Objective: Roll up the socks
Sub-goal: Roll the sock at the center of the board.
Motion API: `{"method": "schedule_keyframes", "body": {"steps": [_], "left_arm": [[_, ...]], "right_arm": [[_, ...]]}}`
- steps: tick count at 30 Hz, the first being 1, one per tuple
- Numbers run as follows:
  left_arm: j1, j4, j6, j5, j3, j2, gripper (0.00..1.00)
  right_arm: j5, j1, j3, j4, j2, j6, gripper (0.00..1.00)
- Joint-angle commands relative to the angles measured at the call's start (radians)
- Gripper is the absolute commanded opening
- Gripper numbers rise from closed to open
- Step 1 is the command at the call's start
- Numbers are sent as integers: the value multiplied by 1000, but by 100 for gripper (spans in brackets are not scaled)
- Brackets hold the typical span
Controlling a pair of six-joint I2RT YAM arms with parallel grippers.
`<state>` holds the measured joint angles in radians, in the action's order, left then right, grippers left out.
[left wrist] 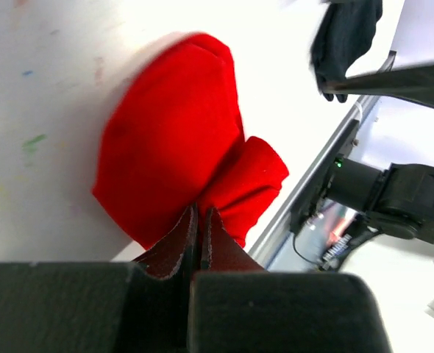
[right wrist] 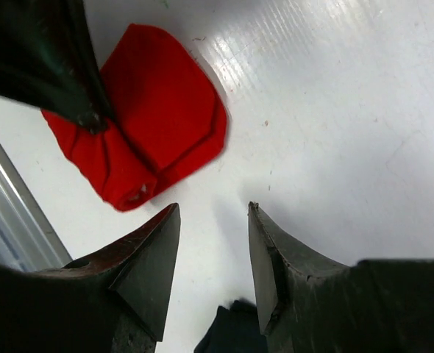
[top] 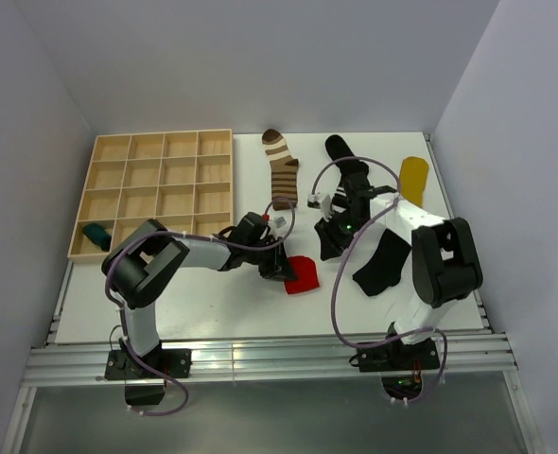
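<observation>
The left gripper (left wrist: 201,239) is pinching one edge of the red sock (left wrist: 173,140), with its two fingers pressed tight on the cloth. The red sock is lying partly folded on the white surface (top: 213,303), near the middle, between the two arms. The right gripper (right wrist: 213,250) is hanging just beside the red sock, with its fingers spread apart and nothing between them. A plain black sock (top: 383,263) is lying flat next to the right arm. A brown and cream striped sock (top: 282,170), a second black sock (top: 340,151) and a yellow sock (top: 413,177) are lying farther back. A dark teal sock (top: 96,235) is sitting in the near left corner box of the wooden tray (top: 180,170).
</observation>
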<state>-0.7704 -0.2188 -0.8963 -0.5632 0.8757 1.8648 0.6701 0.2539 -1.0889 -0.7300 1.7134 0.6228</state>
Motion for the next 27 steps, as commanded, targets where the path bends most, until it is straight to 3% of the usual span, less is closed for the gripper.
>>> {"method": "schedule_keyframes", "body": {"steps": [1,8,16,27], "left_arm": [[22,107,2,-58,14,53,0],[57,157,0,-106,54,103,0],[71,216,39,-116,106,160,0],[89,289,72,-135,155,198,0]], "right_arm": [[-41,5,55,99,-96,25,50],[-38,64,150,127,-219,109,53],[-118,269,273,199,-346,157,58],[-155,373,296,216,-341,179,62]]}}
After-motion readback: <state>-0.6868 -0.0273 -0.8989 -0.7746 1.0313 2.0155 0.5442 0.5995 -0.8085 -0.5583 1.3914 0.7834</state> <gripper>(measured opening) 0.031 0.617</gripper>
